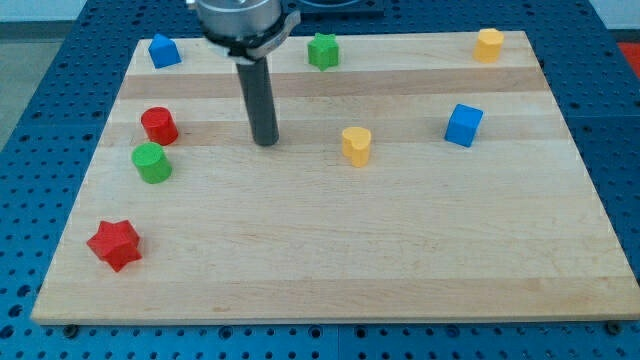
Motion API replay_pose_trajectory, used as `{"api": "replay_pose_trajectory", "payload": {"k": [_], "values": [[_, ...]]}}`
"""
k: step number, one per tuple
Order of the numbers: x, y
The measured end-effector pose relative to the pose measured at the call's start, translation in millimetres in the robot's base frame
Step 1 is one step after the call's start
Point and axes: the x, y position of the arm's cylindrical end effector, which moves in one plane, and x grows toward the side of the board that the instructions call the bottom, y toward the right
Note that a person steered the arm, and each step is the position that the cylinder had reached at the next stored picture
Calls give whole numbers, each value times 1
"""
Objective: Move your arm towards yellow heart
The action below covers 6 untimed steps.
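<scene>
The yellow heart (pixel 355 145) stands near the middle of the wooden board (pixel 330 250). My tip (pixel 265 142) rests on the board to the heart's left, about a rod's length away and at nearly the same height in the view. Nothing lies between the tip and the heart. A second yellow block (pixel 488 45), roughly hexagonal, sits at the board's top right corner.
A blue cube (pixel 463 125) is right of the heart. A green star (pixel 323 51) and a blue block (pixel 164 51) sit along the top edge. A red cylinder (pixel 159 126), a green cylinder (pixel 152 162) and a red star (pixel 114 244) stand on the left.
</scene>
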Motion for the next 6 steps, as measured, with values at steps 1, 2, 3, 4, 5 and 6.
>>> {"api": "replay_pose_trajectory", "payload": {"k": [1,2,3,4,5,6], "values": [[-15,50],[-1,70],[41,67],[69,60],[33,53],[-17,56]]}}
